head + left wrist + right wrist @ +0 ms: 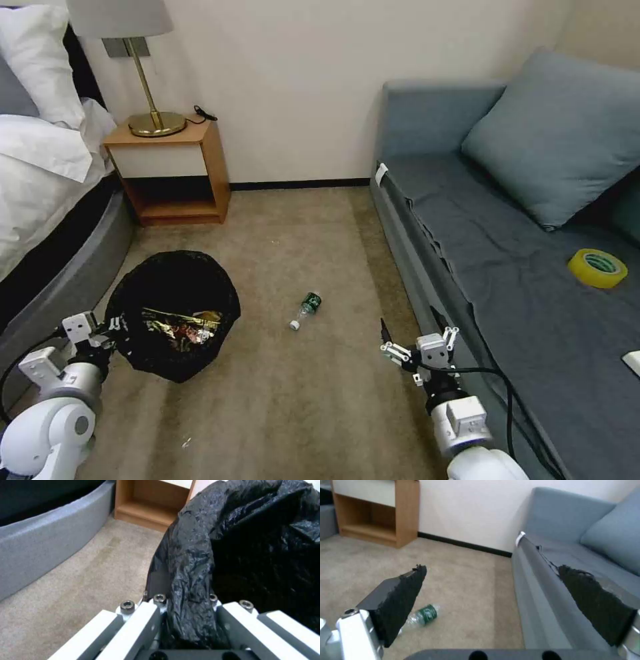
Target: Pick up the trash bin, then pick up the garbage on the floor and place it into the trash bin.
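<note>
While clamped on the rim of the round bin lined with crinkly glossy black plastic point(175, 313), left gripper point(113, 327) at the bin's side nearest the bed; jaws clenched on a fold of the bag and the rim beneath it, seen close in the left wrist view point(188, 605). Bin point(260, 542) on or just above the beige carpet point(300, 400), cannot tell which, in front of the wooden nightstand point(170, 170) and near the grey bed base point(67, 280). Inside the bin, a shiny gold-green wrapper point(170, 320) and a red-and-white snack packet point(190, 333), lying together at the bottom.

To the sofa side of the bin, well apart from it, a small clear bottle with a green label point(307, 310) on its side on the carpet, white cap pointing away from the nightstand. Same bottle point(421, 616) just beyond one black pad in the right wrist view.

Right gripper point(415, 333) low, beyond the bottle from the bin and just beside the front edge of the grey-blue sofa point(507, 267); jaws released, spread wide and grasping nothing point(493, 597). Yellow tape roll point(597, 268) flat on the sofa seat, far from the bin.
</note>
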### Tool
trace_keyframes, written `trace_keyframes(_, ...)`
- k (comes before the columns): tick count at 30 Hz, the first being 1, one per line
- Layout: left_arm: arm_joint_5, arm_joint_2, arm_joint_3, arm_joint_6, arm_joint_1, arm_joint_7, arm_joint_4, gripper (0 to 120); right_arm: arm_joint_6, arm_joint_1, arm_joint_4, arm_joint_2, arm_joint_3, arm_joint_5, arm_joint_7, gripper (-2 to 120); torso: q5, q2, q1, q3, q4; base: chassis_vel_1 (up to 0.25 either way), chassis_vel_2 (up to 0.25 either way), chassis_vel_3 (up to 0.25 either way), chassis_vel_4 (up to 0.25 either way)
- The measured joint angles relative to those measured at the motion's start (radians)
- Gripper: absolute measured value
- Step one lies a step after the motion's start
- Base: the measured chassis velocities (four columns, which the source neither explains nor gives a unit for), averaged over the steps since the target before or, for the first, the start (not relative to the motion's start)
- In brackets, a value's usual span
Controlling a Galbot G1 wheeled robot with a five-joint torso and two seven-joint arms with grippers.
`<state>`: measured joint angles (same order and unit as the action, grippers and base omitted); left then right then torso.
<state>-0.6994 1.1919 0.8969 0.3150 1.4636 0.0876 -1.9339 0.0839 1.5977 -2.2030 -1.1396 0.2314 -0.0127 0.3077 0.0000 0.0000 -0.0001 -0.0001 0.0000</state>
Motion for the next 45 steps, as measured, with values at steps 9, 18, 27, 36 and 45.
trace_keyframes(9, 0.001, -0.001, 0.003, -0.001, 0.002, 0.000, 0.007, 4, -0.002, -0.015, -0.003, 0.003, 0.003, -0.023, -0.022, 100, 0.0000, 0.000, 0.000, 0.000, 0.0001, 0.000, 0.000, 0.000, 0.000)
trace_keyframes(18, -0.003, -0.003, 0.008, -0.001, 0.000, -0.001, 0.010, 4, -0.005, -0.022, -0.007, 0.007, 0.022, -0.043, -0.085, 100, 0.0000, 0.000, 0.000, 0.000, 0.0001, 0.000, 0.000, 0.000, 0.000)
trace_keyframes(27, -0.012, -0.006, 0.027, -0.002, 0.003, -0.010, 0.015, 4, -0.006, -0.013, -0.009, 0.009, 0.041, -0.046, -0.129, 100, 0.0000, 0.000, 0.000, 0.000, -0.0001, 0.000, 0.000, 0.000, 0.000)
trace_keyframes(36, -0.011, -0.008, 0.041, -0.005, 0.005, -0.012, 0.023, 4, -0.001, -0.016, -0.006, 0.012, 0.039, -0.047, -0.134, 100, 0.0000, 0.000, 0.000, 0.000, 0.0000, -0.106, 0.094, 0.104, -0.094)
trace_keyframes(45, -0.009, -0.007, 0.045, -0.006, 0.005, -0.012, 0.027, 4, -0.001, -0.023, 0.004, 0.009, 0.023, -0.048, -0.131, 100, 0.0000, 0.000, 0.000, 0.000, 0.0000, -0.136, 0.148, 0.140, -0.143)
